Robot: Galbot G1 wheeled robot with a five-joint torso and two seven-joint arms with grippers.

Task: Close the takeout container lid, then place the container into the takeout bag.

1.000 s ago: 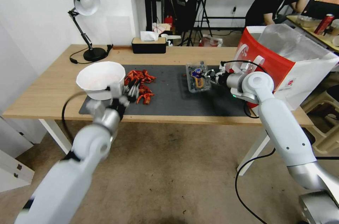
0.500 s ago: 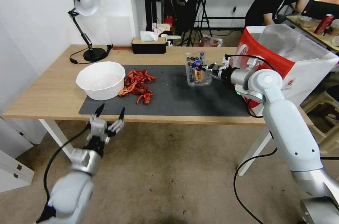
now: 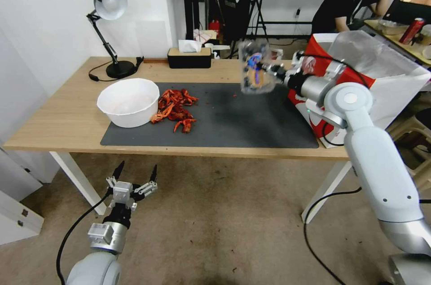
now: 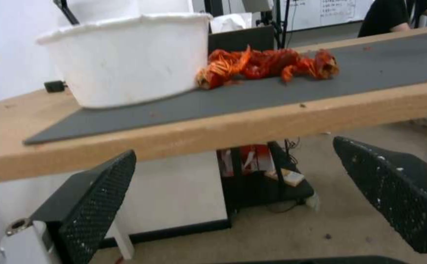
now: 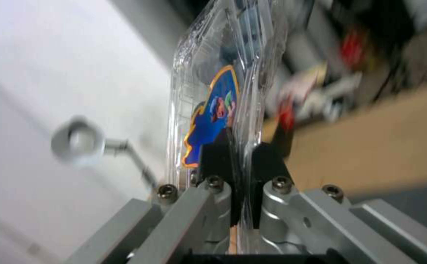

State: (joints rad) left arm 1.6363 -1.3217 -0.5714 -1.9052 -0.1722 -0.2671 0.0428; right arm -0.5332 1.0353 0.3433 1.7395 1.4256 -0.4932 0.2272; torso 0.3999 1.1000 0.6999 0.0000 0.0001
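Jaws of the right gripper (image 3: 268, 68) are pinching the takeout container (image 3: 254, 67) by its edge — holding it closed, above the table (image 3: 67, 114), beside the takeout bag (image 3: 359, 74). Left gripper (image 3: 134, 173) is hanging spread below the table edge.

The takeout bag (image 3: 359, 78) stood open-mouthed at the right end of the desk (image 3: 58, 119), with the right pincer (image 3: 265, 69) and its clamped takeout container (image 3: 253, 67) raised just beside its red wall. The mat's right half lay bare, while a white bowl (image 3: 128, 101) and red crayfish (image 3: 177, 107) occupied its left. The left pincer (image 3: 134, 177) hung spread below the desk edge, over bare floor.
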